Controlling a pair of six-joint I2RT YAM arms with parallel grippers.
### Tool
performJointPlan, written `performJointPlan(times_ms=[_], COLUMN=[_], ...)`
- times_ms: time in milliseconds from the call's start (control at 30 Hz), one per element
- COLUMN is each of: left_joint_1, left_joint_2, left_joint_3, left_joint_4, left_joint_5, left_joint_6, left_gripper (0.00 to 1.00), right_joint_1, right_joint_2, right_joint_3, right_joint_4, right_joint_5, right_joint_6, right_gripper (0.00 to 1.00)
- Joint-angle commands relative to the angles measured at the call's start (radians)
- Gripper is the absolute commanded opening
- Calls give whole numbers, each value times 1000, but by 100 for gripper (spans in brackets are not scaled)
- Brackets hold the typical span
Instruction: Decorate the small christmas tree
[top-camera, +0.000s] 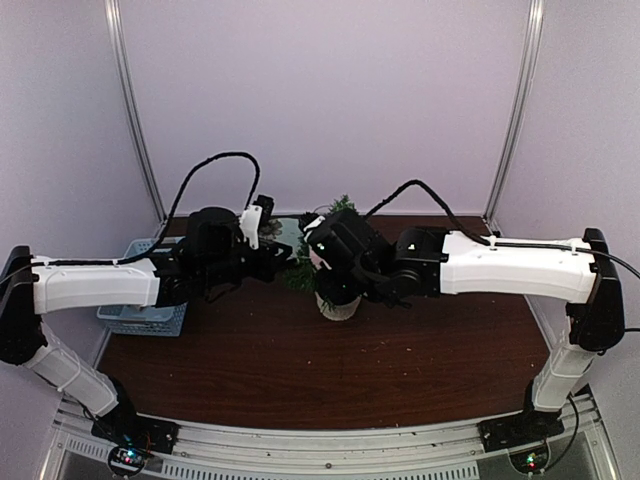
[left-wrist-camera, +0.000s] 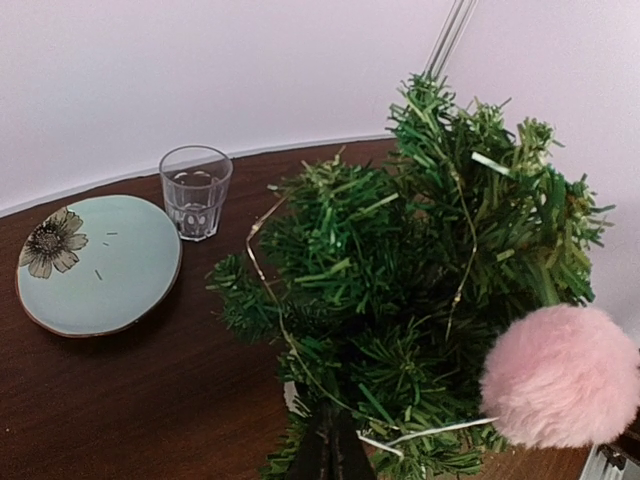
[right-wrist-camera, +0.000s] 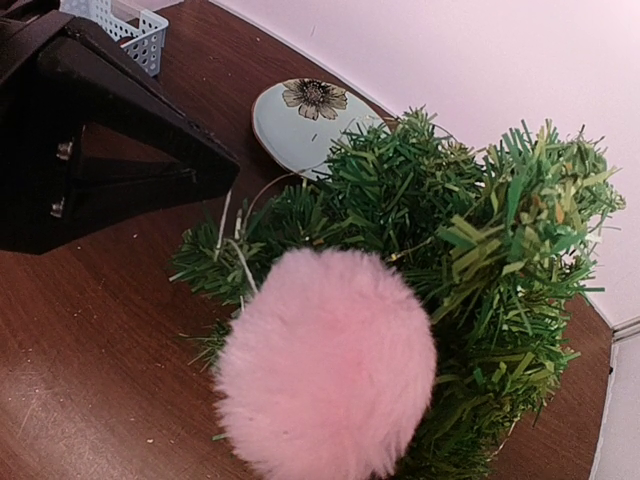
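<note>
The small christmas tree (top-camera: 340, 210) stands in its off-white pot (top-camera: 338, 307) mid-table, bushy and dark green (left-wrist-camera: 400, 260) (right-wrist-camera: 480, 230), with a thin gold wire (left-wrist-camera: 262, 270) strung through its branches. A fluffy pink pompom (left-wrist-camera: 560, 375) (right-wrist-camera: 325, 365) hovers against the tree's lower side. It fills the spot where my right gripper's (top-camera: 318, 255) jaws are and hides the fingers. My left gripper (left-wrist-camera: 333, 420) (top-camera: 290, 262) is shut, its tips just outside the branches. The pompom's white string loop (left-wrist-camera: 440, 430) ends right at those tips; I cannot tell whether it is pinched.
A pale blue plate (left-wrist-camera: 100, 265) (right-wrist-camera: 305, 115) with a flower print lies behind the tree, with a clear glass cup (left-wrist-camera: 195, 190) beside it. A light blue basket (top-camera: 140, 315) (right-wrist-camera: 125, 25) sits at the table's left edge. Both arms meet at the tree.
</note>
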Motion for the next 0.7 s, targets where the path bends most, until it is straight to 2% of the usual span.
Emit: performJointPlan(times_ms=[0, 667], left_joint_1=[13, 28], left_joint_2=[21, 37], left_joint_3=[18, 15], left_joint_4=[4, -33], left_joint_5=[-5, -21], left_joint_6=[-14, -28], left_gripper=[0, 0], right_joint_1=[3, 3], right_joint_2=[-20, -40], right_joint_3=[-15, -29], right_joint_4=[-6, -11], right_joint_5=[11, 20], right_joint_6=[10, 8], right_gripper=[0, 0])
